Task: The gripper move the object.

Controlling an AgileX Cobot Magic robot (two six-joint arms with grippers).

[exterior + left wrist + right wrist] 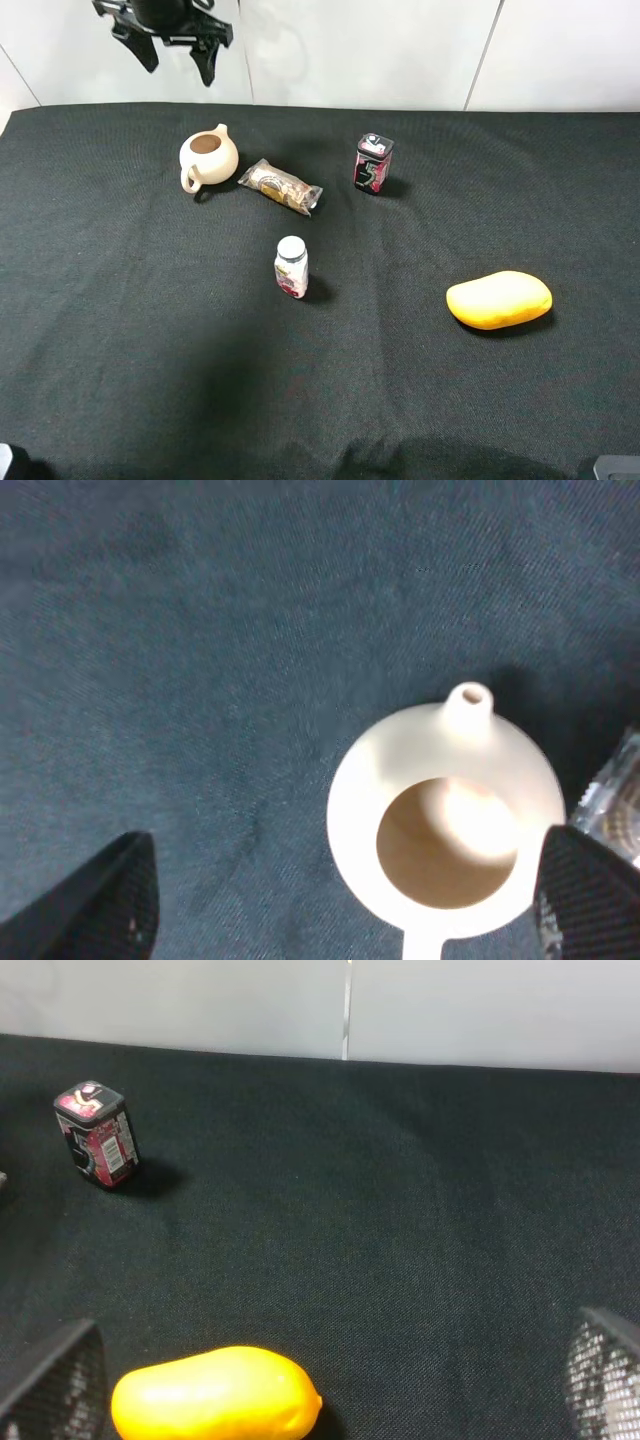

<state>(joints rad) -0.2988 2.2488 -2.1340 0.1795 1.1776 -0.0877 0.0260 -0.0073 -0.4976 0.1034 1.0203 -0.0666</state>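
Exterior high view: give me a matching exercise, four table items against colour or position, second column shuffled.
Items:
1. teapot
2. mango-shaped object
3. small tin
4. white-capped bottle

Descriptions:
A. yellow, lying on the right of the cloth
B. upright near the middle, nearer the camera than the snack packet
C. cream, below the open left gripper
D. red and black, upright at the back

Pairs: 1-C, 2-A, 3-D, 4-B

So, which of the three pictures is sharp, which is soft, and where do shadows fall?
Exterior high view: sharp; the teapot and the yellow fruit cast short shadows on the black cloth. Left wrist view: soft, teapot overexposed, the left hand blurred. Right wrist view: fairly clear; the right hand out of focus.
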